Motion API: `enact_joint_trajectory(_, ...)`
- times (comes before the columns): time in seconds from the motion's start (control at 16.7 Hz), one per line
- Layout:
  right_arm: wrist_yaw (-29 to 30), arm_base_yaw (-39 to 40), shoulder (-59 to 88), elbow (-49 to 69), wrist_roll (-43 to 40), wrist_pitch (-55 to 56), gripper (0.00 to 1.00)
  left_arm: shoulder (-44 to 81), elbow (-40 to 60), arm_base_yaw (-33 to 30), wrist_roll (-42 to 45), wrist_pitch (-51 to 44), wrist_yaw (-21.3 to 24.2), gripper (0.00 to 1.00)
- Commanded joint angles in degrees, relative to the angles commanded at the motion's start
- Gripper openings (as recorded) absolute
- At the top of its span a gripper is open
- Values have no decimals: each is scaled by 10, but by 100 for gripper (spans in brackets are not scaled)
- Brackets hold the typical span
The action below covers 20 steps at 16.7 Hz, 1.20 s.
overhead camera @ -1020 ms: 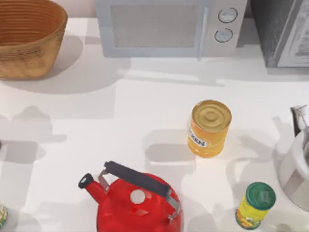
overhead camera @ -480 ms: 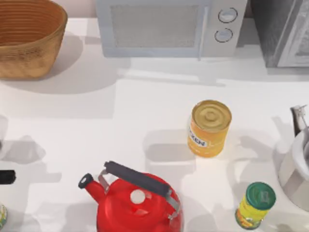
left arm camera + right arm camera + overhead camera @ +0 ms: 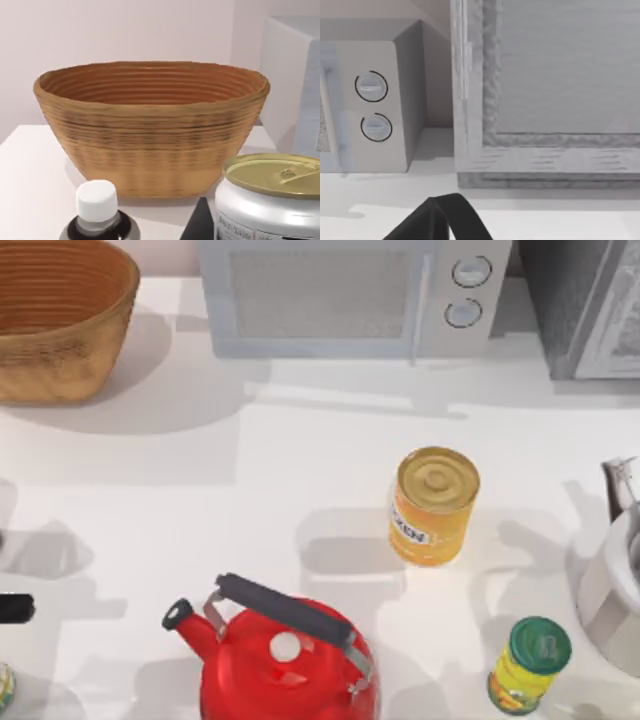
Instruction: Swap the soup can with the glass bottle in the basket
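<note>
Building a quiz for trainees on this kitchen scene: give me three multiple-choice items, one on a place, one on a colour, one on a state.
1. Where does the basket stand in the top view?
A. far left corner
B. near right corner
C. centre

2. What colour is the kettle?
A. blue
B. red
C. white

3. The glass bottle in the left wrist view is
A. uncapped
B. lying flat
C. upright, white cap on

Answers: A, the basket sits at the far left; B, its body is red; C, the cap points up, beside the soup can.
</note>
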<state>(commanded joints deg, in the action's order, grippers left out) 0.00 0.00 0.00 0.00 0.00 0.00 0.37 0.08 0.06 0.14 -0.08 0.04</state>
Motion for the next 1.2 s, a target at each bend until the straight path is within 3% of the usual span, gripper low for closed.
enact_joint_trajectory(0.24, 0, 0, 0, 0, 0, 0, 100, 68, 45, -7, 15, 26, 38, 0)
enact_joint_trajectory(1.2, 0, 0, 0, 0, 0, 0, 100, 562, 289, -70, 76, 256, 291, 0)
